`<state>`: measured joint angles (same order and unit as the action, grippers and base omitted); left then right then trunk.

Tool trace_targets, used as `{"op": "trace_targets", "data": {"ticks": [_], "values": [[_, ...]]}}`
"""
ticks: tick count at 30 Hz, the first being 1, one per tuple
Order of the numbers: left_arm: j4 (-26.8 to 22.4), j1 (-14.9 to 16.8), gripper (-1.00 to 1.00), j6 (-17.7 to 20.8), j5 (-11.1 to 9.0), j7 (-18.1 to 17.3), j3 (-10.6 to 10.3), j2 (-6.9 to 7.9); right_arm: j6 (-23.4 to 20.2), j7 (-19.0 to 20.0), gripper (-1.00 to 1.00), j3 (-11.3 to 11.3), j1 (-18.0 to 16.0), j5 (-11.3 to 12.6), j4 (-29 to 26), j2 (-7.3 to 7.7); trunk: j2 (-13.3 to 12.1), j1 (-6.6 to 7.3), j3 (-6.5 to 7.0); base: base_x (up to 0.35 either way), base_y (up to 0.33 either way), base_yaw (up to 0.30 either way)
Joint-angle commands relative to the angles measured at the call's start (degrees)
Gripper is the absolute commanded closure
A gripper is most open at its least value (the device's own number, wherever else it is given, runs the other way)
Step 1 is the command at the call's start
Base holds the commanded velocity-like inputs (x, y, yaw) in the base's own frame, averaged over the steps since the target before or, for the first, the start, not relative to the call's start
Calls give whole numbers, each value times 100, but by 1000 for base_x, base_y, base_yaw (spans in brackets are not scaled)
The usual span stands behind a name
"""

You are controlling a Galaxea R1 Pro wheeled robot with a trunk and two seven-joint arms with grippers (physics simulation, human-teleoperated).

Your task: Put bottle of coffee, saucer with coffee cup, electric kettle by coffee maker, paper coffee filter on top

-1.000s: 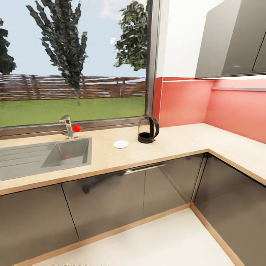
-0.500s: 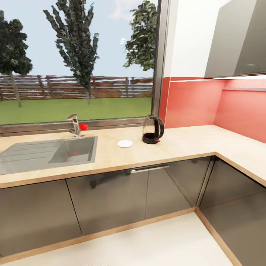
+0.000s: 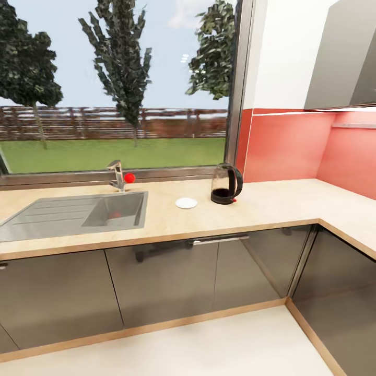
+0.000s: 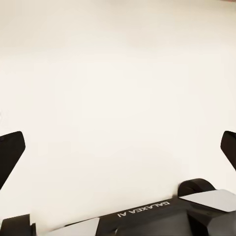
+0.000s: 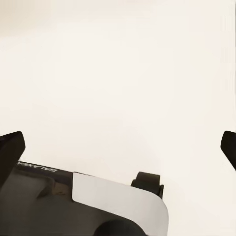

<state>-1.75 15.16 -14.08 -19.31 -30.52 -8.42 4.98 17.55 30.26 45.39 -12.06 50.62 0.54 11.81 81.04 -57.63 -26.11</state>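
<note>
Both pincers, left gripper (image 4: 118, 147) and right gripper (image 5: 118, 147), are hanging wide open, empty; the electric kettle (image 3: 226, 184) stands apart from the saucer (image 3: 186, 202) near the kitchen countertop (image 3: 271, 206) back edge.

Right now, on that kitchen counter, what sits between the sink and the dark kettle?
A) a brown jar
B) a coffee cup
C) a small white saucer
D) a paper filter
C: a small flat round white saucer lies on the countertop, to the right of the sink and just left of the electric kettle, apart from both.
</note>
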Motion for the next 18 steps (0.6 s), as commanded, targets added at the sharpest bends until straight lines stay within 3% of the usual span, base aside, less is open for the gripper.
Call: {"op": "trace_targets", "data": {"ticks": [1, 2, 3, 7, 11, 12, 13, 14, 15, 16, 17, 18], "values": [[5, 4, -100, -24, -48, -15, -48, 2, 18, 21, -100, 44, -34, 53, 3, 3, 3, 0, -6, 0, 0, 2], [3, 4, -100, -24, -50, -15, -47, 2, 18, 8, -100, 39, -148, 56, -2, 9, 3, 0, -6, 0, 0, 1], [-2, 4, -100, -24, -54, -15, -46, 1, -37, 87, -100, 32, -922, 78, -10, 33, 3, 0, -6, 0, 0, 0], [-5, 4, -100, -24, -56, -15, -44, 1, -53, 352, -100, 31, -1277, 89, -103, 36, 3, 0, -6, 0, 0, 0], [-8, 4, -100, -20, -62, -15, 105, 3, -90, 1340, -100, 31, -1681, 88, -586, 126, 3, 0, -6, 0, 0, 0], [-9, 4, -100, -18, -63, -15, 291, 2, -304, 1850, -100, 31, -1851, 84, -1008, 257, 3, 0, -6, 0, 0, 0], [-9, 4, -100, -17, -63, -15, 364, 2, -433, 1986, -100, 31, -1895, 83, -1182, 328, 3, 0, -6, 0, 0, 0], [-9, 4, -100, -17, -63, -15, 525, 3, -743, 2196, -100, 31, -1959, 80, -1614, 502, 3, 0, -6, 0, 0, 0], [-10, 4, -100, -16, -63, -15, 606, 3, -905, 2271, -100, 29, -1982, 78, -1892, 604, 3, 0, -6, 0, 0, 0], [-8, 4, -100, -16, -60, -15, 745, 3, -1204, 2365, -100, 27, -2014, 71, -2605, 856, 3, 0, -6, 0, 0, 0], [-7, 4, -100, -16, -59, -15, 798, 3, -1325, 2394, -100, 26, -2026, 67, -2942, 973, 3, 0, -6, 0, 0, 0], [-8, 4, -100, -13, -61, -15, 874, 3, -1543, 2420, -100, 13, -2042, 61, -3590, 1200, 3, 0, -6, 0, 0, 0]]}}
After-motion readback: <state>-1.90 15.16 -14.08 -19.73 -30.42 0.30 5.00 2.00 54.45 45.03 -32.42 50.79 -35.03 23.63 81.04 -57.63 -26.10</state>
